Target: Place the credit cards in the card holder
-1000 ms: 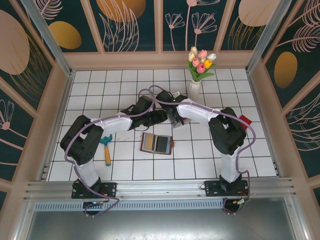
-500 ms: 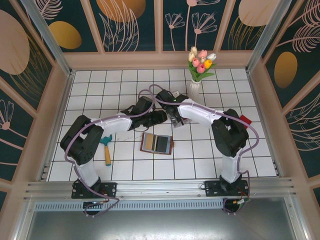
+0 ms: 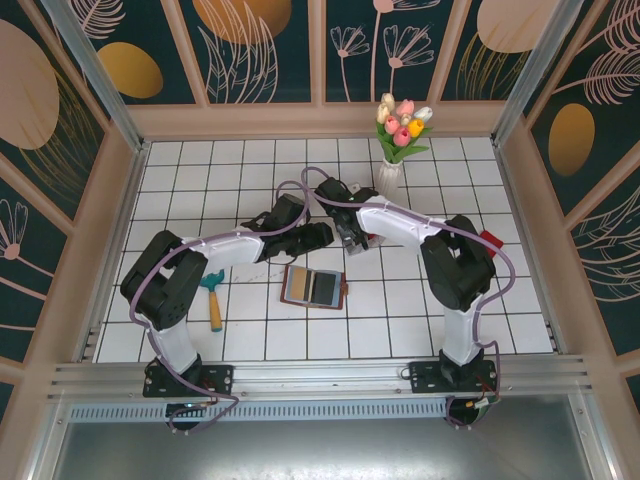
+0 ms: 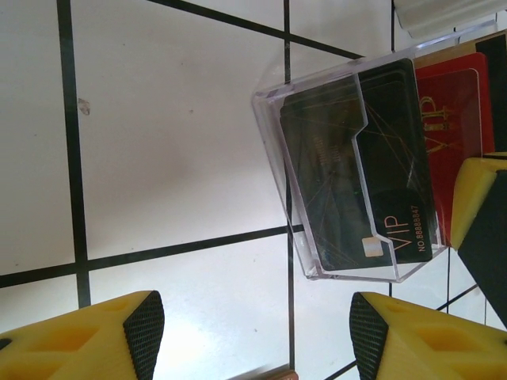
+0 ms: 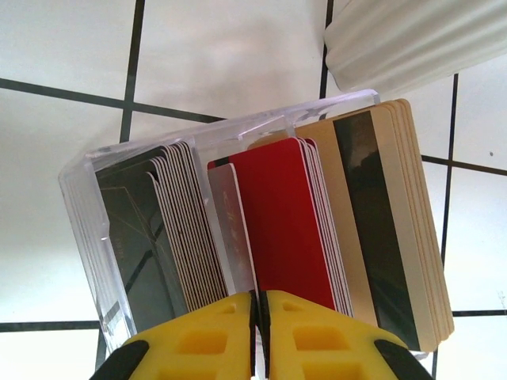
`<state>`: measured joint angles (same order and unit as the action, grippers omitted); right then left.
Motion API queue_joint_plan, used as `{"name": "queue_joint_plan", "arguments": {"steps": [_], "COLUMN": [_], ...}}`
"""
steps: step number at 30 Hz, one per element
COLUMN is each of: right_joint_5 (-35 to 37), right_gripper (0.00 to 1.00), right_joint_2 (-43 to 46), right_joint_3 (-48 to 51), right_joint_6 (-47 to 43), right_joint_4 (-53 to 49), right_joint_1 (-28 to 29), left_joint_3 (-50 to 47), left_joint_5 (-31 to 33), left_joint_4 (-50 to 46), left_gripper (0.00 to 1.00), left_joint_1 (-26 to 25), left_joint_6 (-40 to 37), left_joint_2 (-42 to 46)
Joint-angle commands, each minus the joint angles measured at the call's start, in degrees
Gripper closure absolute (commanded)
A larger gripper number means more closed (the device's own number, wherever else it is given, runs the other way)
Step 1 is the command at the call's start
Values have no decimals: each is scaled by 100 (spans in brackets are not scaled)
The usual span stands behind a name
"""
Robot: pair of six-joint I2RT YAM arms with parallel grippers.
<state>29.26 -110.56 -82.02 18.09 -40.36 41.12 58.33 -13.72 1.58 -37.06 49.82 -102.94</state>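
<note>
The credit cards stand on edge in a clear plastic box: black ones, red ones and gold ones. My right gripper is shut on the edge of the frontmost red card, which still stands among the others. My left gripper hangs open just beside the box, nothing between its fingers. The card holder, a brown wallet, lies open on the tiles in front of both grippers.
A white vase of tulips stands just behind the box and shows close in the right wrist view. A toy hammer with a wooden handle lies by the left arm. Wooden walls ring the tiled floor.
The right arm has shifted slightly over the box. The wallet and the left arm have not moved.
</note>
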Motion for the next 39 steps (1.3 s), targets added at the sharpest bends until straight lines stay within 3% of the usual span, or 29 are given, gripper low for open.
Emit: {"name": "queue_joint_plan", "arguments": {"steps": [1, 8, 18, 25, 30, 35, 39], "right_joint_5": [-60, -129, -370, -713, -1035, -2351, -4163], "right_gripper": [86, 93, 94, 95, 96, 96, 95], "right_joint_2": [-175, -74, 970, 1794, 2191, 2759, 3417], "right_joint_3": [-91, -104, -153, 147, 564, 925, 1573], "right_joint_6": [88, 117, 717, 1170, 1210, 1153, 1536], "right_joint_4": [-76, -85, -460, -61, 399, 1132, 2202], "right_joint_1": [-61, -79, 13, 107, -174, -258, -705], "left_joint_3": [-62, -54, -150, -214, -225, -619, -962], "left_joint_5": [-40, -23, 377, 546, 352, -512, -1755], "left_joint_4": [123, 110, -128, -207, -84, 825, 2112], "left_gripper": [34, 34, 34, 33, 32, 31, 31], "left_joint_1": [32, 32, 30, 26, 77, 269, 628], "left_joint_6": [44, 29, -105, -158, -121, 209, 770], "left_joint_2": [46, 44, 711, 1232, 1350, 1575, 1645]}}
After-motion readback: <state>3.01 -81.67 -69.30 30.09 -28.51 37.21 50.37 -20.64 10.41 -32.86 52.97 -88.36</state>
